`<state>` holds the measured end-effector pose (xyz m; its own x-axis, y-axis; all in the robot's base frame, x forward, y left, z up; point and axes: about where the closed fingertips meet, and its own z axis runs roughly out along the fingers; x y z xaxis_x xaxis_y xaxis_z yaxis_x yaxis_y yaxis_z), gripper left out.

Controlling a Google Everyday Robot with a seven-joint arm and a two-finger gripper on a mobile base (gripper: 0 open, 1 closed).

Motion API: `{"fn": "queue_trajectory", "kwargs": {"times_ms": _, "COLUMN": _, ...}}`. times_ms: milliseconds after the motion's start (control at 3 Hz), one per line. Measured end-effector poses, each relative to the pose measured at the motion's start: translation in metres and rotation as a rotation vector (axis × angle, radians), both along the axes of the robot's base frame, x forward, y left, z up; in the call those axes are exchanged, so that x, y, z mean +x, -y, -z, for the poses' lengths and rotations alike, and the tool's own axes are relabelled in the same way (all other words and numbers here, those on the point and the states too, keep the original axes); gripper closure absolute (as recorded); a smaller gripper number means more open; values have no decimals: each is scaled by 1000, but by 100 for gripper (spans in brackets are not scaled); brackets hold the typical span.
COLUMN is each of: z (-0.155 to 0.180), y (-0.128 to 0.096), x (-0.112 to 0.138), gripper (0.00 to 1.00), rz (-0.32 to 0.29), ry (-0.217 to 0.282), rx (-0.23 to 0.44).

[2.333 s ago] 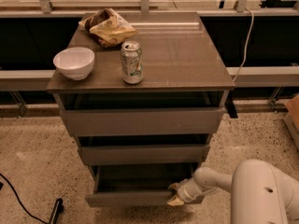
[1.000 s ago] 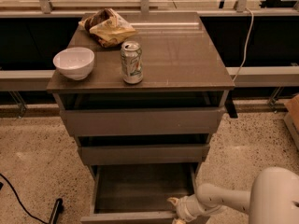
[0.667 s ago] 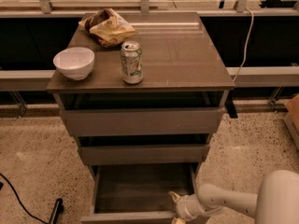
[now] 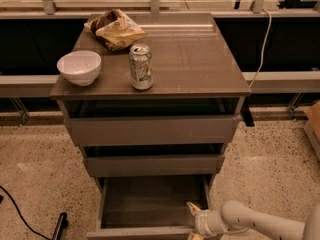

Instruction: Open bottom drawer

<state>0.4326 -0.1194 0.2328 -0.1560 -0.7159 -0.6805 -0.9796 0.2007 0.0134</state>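
I find the claw (image 4: 194,221) at the bottom edge of view, at the right front corner of the bottom drawer (image 4: 145,204); it is wide apart. That drawer stands well out from the cabinet, its grey tray exposed. Above it, the middle drawer front (image 4: 152,165) and top drawer front (image 4: 150,130) sit nearly flush. On the tabletop (image 4: 200,59): a can (image 4: 141,67) upright near the front, a white bowl (image 4: 79,67) at its left, a crumpled snack bag (image 4: 116,29) behind.
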Motion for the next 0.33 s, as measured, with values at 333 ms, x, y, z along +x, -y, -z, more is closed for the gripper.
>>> {"fn": "queue_trajectory", "kwargs": {"times_ms": 333, "z": 0, "y": 0, "x": 0, "gripper": 0, "rz": 0, "ry": 0, "rx": 0}}
